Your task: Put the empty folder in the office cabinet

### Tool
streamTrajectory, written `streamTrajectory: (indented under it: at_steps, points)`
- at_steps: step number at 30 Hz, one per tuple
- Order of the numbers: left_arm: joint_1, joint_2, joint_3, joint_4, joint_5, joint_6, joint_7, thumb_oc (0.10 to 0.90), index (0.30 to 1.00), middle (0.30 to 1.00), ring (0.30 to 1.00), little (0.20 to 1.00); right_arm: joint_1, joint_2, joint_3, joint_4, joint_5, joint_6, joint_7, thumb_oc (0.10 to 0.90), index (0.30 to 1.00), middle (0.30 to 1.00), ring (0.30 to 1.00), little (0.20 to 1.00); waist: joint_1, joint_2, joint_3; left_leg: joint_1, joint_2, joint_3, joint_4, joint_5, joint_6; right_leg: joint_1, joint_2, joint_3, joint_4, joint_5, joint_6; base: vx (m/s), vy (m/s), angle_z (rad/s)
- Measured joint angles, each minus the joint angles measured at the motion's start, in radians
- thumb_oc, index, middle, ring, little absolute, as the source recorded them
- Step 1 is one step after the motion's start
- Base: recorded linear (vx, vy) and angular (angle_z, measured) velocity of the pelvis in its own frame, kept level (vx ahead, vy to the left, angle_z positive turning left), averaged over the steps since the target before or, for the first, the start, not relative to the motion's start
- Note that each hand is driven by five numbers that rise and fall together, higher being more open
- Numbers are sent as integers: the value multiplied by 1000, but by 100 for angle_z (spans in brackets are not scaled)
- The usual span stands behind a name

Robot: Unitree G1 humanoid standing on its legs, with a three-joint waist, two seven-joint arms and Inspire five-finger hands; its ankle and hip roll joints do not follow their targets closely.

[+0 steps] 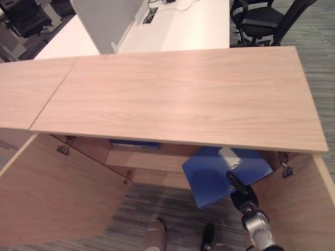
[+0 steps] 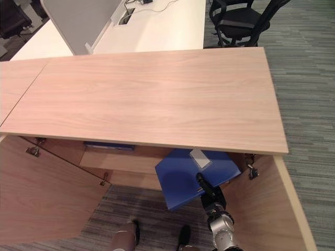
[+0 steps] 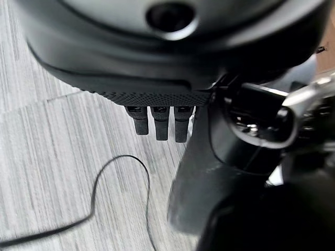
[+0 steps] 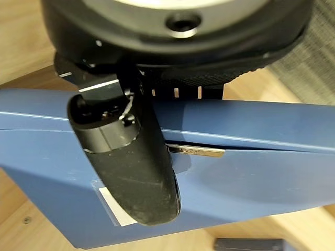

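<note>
From the left eye view I see the cabinet from above, both doors swung open below its wooden top. The blue folder pokes out from under the top edge at about 5 o'clock, tilted, a white label on its upper face. My right hand comes up from 5 o'clock and grips the folder's near edge.

The right eye view gives the same picture: folder half inside the right compartment, another blue item lying on the shelf to its left at 8 o'clock.

In the left wrist view my left hand hangs over grey carpet, fingers pointing straight down, holding nothing.

In the right wrist view the thumb presses on the folder's face, fingers apparently clamped behind it.
</note>
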Motion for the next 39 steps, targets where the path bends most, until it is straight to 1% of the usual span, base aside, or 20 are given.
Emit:
streamTrajectory:
  at_steps: [1,3,6,7,9,10,12,13,17,21,22,26,29,32,34,35,36,37,38,39]
  points:
    - [0,1,-4,0,0,0,0,800,900,900,900,900,-8,3,14,2,0,1,-3,400,300,300,300,300,5,2,1,23,-2,-8,-55,3,-2,4,16,11,0,-2,3,97,49,-48]
    - [-7,1,-2,2,4,-1,0,800,900,900,900,900,-22,30,25,0,1,1,-4,400,300,300,300,300,11,3,0,65,-15,5,-59,26,0,16,32,10,0,-10,-6,160,71,-50]
    - [-7,3,-1,1,11,-3,-1,800,900,900,900,900,-28,42,17,1,33,-3,-32,400,300,300,300,300,-1,-1,3,153,-18,38,-90,29,4,45,26,14,0,-23,-6,131,59,-9]
    - [-2,1,-3,3,11,6,-1,800,900,900,900,900,-37,42,1,6,63,-13,-52,400,300,300,300,300,-8,8,1,197,-16,48,-92,50,24,59,23,19,0,-30,4,53,31,14]
    - [-2,3,-3,-3,11,12,1,800,900,900,900,900,-56,47,-31,15,90,-34,-69,400,300,300,300,300,-4,7,3,200,-30,48,-87,25,60,63,9,19,0,-28,13,48,40,16]
    - [-2,6,-3,-8,11,12,0,800,900,900,900,900,-75,51,-48,34,101,-43,-73,400,300,300,300,300,-4,2,2,199,-40,47,-86,24,64,63,1,22,0,-24,22,34,52,14]
    - [-4,19,-28,-11,7,7,1,800,900,900,900,900,-203,69,-123,160,154,-61,-96,400,300,300,300,300,14,-3,0,202,-70,45,-86,10,90,65,-32,39,-1,-21,50,26,54,11]
    - [-4,28,-45,-24,7,4,6,800,900,900,900,900,-269,76,-164,198,196,-80,-116,400,300,300,300,300,26,4,1,196,-83,41,-87,-6,111,62,-45,38,-1,-32,65,20,48,13]
    - [16,44,-82,-37,7,0,6,800,900,900,900,900,-404,80,-203,251,259,-104,-139,400,300,300,300,300,68,18,-4,183,-102,40,-91,-21,117,48,-63,46,-5,-23,76,-12,43,-1]
    - [43,43,-132,-56,8,-4,4,800,900,900,900,900,-524,75,-287,319,330,-147,-162,400,300,300,300,300,96,51,-24,156,-116,41,-92,-21,126,25,-79,37,-3,-9,86,-39,45,8]
    - [56,42,-150,-71,8,-5,-2,800,900,900,900,900,-566,58,-316,355,360,-165,-171,400,300,300,300,300,106,67,-34,144,-124,37,-91,-16,134,15,-85,35,-2,-7,90,-30,26,10]
    - [72,44,-201,-89,9,-10,-14,800,900,900,900,900,-597,6,-364,400,429,-197,-197,400,300,300,300,300,137,82,-41,117,-140,18,-89,13,157,-1,-96,17,-2,-2,98,-60,14,14]
    - [68,45,-218,-89,10,-15,-24,800,900,900,900,900,-616,-47,-379,461,448,-213,-201,400,300,300,300,300,143,99,-40,102,-148,-2,-87,20,156,-6,-102,-12,-2,-4,103,-89,8,28]
    - [56,51,-254,-95,15,-29,-25,800,900,900,900,900,-646,-110,-386,505,473,-225,-201,400,300,300,300,300,167,126,-36,64,-153,-22,-87,36,152,-38,-103,-24,4,-2,109,-155,13,14]
    - [47,59,-268,-112,18,-36,-41,800,900,900,900,900,-676,-144,-387,509,474,-236,-201,400,300,300,300,300,176,157,-21,31,-153,-25,-86,52,145,-77,-102,-25,16,2,113,-227,6,3]
    - [20,68,-295,-118,17,-48,-45,800,900,900,900,900,-721,-202,-374,561,482,-235,-191,400,300,300,300,300,184,189,2,-9,-152,-29,-72,72,123,-140,-113,-26,88,-23,116,-156,-9,9]
    - [-1,76,-312,-125,18,-54,-46,800,900,900,900,900,-751,-238,-373,596,481,-235,-187,400,300,300,300,300,188,205,17,-43,-158,-42,-43,77,114,-183,-125,-28,150,-49,120,-106,-24,21]
    - [-28,85,-318,-127,17,-62,-47,800,900,900,900,900,-791,-280,-373,632,482,-237,-188,400,300,300,300,300,186,217,46,-78,-168,-50,-13,77,98,-228,-147,-41,214,-71,106,-43,-14,40]
    - [-66,86,-314,-116,18,-48,-42,800,900,900,900,900,-816,-328,-395,643,502,-242,-202,400,300,300,300,300,183,241,97,-95,-170,-72,-1,49,75,-258,-157,-59,284,-91,103,-19,-25,33]
    - [-72,98,-314,-116,18,-48,-42,800,900,900,900,900,-822,-336,-401,656,513,-240,-198,400,300,300,300,300,186,244,101,-111,-176,-71,13,45,79,-287,-169,-55,330,-108,104,-7,-11,23]
